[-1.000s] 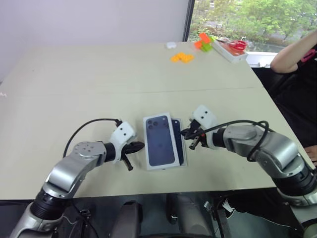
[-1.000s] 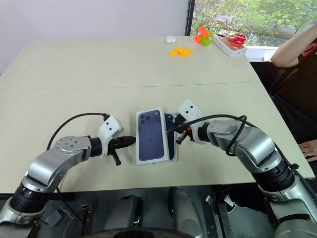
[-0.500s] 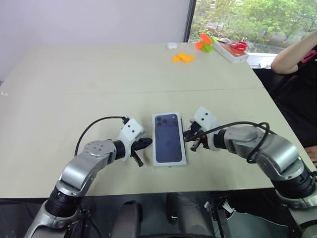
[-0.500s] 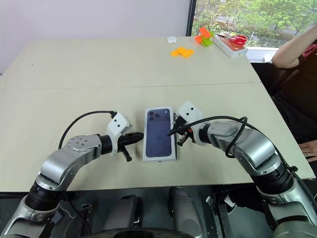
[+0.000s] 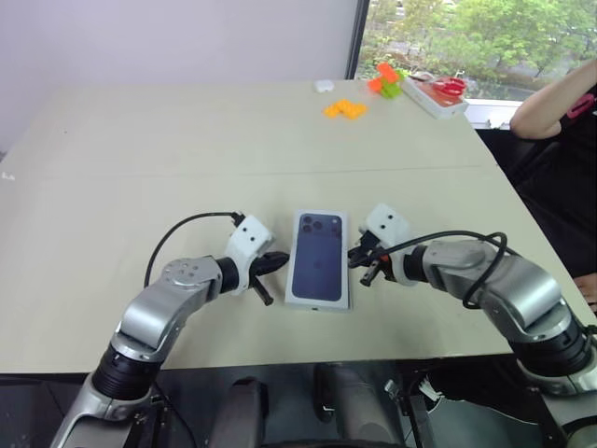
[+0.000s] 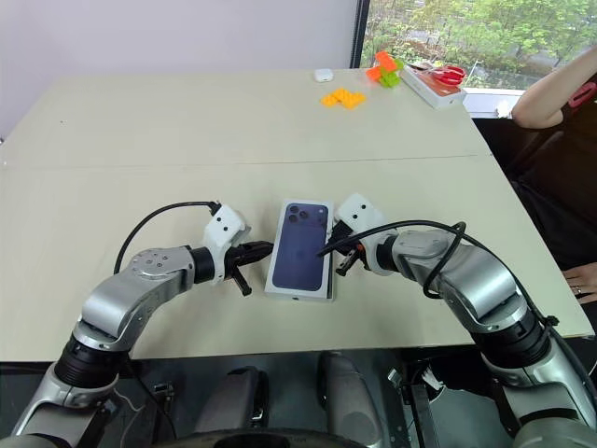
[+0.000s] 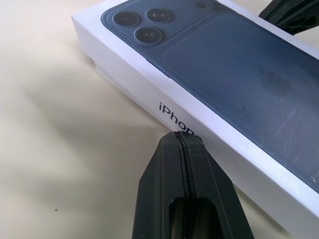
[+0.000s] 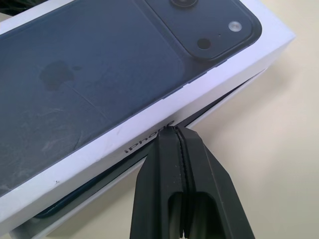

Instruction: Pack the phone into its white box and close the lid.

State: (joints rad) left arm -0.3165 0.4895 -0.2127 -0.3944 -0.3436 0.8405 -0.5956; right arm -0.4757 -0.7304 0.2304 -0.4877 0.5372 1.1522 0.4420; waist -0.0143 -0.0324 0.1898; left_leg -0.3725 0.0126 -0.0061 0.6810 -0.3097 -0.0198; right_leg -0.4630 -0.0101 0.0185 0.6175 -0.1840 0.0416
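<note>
Left pincer (image 5: pixel 271 264), clenched on nothing, touches the left side of the white rectangular cardboard lid (image 5: pixel 318 257) printed with a dark blue phone, low at centre frame on the beige worktop (image 5: pixel 187 159); right pincer (image 5: pixel 359 263), likewise clenched empty, presses its right side; white cardboard box (image 8: pixel 234 97) peeks beneath, lid not fully seated.

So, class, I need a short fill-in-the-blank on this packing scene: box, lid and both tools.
1. The lid lies on the white box, picture side facing ____.
2. Both the left tool and the right tool have their fingers ____.
3. The lid sits ____ the two tools.

Missing words: up; shut; between
</note>
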